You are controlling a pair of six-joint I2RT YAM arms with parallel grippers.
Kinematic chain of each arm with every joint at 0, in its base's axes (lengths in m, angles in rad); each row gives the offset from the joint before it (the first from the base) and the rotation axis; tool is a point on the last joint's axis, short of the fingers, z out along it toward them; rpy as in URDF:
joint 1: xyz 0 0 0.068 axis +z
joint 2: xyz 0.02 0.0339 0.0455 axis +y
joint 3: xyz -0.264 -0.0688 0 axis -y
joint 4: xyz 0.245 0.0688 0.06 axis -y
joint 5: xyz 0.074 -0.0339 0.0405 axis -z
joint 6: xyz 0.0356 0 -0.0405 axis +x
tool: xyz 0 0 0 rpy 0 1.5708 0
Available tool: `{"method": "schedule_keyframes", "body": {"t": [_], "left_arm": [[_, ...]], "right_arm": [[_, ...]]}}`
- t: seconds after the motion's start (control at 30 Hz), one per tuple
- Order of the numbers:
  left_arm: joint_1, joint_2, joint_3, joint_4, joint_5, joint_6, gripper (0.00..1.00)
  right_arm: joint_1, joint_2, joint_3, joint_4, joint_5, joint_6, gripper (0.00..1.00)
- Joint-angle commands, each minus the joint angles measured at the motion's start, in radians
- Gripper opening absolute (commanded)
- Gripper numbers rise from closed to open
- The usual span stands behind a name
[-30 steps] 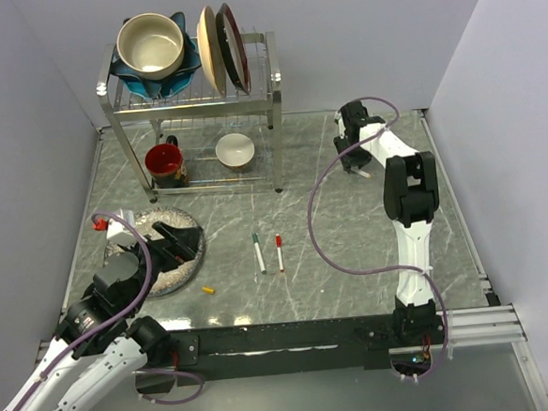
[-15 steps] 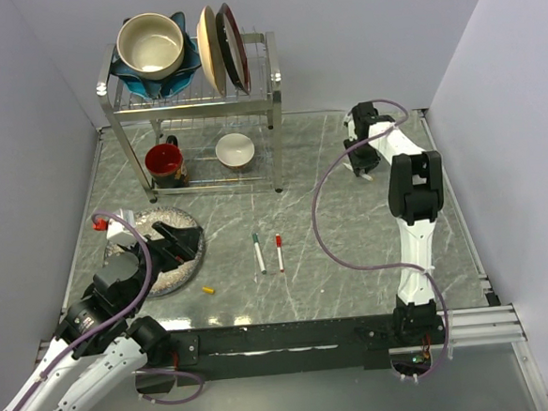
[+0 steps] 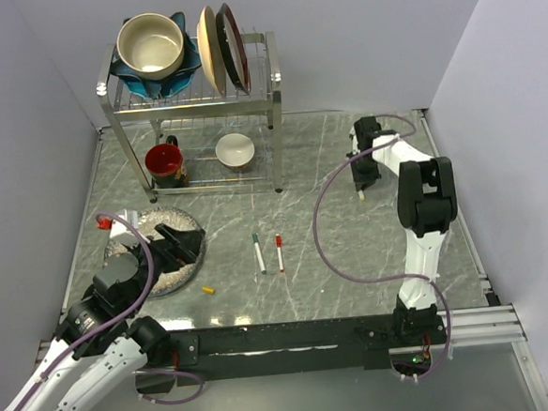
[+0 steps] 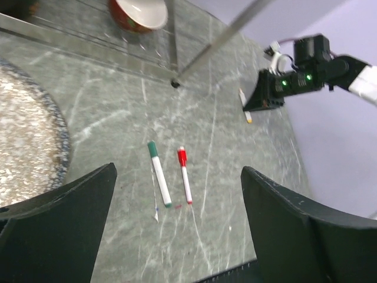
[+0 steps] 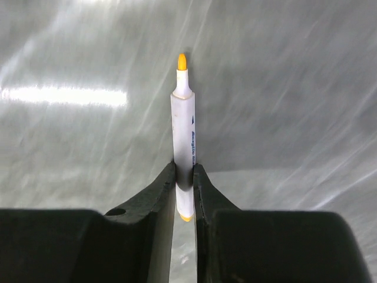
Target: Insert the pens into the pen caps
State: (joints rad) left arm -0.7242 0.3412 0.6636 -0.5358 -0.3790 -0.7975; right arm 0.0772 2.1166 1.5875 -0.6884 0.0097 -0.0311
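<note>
1. Right hand (image 5: 184,172) is out at 2 o'clock on the table (image 3: 343,257). Its fingers are pressed tight on the white barrel of an orange-tipped pen (image 5: 183,127).
2. The grip sits near the pen's back end. The bare orange tip points toward 12 o'clock, with the pen about level. Cannot tell whether the tip touches the surface.
3. Left hand (image 3: 180,240) is at 8 o'clock, fingers spread wide and holding nothing. It hangs over the 3 o'clock side of a speckled plate (image 4: 29,147).
4. Orange cap (image 3: 206,289) lies loose on the table at 7 o'clock, just off the plate's rim. It is well apart from the held pen.
5. Green-capped pen (image 4: 159,180) and red-capped pen (image 4: 184,183) lie side by side near the table's middle, a little toward 6 o'clock. Both have their caps on, at the 12 o'clock ends. The green one is at 9 o'clock of the red, close but apart.
6. Dish rack (image 3: 192,103) stands at 11 o'clock with bowls and plates on top. A red mug (image 3: 165,162) and a small bowl (image 3: 235,150) sit underneath.
</note>
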Motion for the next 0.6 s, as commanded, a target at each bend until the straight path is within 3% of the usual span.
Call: {"method": "schedule_keyframes", "body": {"t": [0.0,0.27,0.57], "left_arm": [[-0.004,0.036,0.004,0.059,0.133,0.06,0.89],[-0.004,0.195,-0.03,0.225,0.33,-0.025,0.85],[-0.004,0.425,-0.047,0.451,0.393,-0.089,0.78]], "right_arm": [[0.085,-0.154,-0.211,0.077,-0.083,0.126,0.0],[0.242,-0.478,-0.637,0.36,-0.122,0.356,0.0],[0.601,-0.797,-0.83,0.541,-0.044,0.48,0.0]]}}
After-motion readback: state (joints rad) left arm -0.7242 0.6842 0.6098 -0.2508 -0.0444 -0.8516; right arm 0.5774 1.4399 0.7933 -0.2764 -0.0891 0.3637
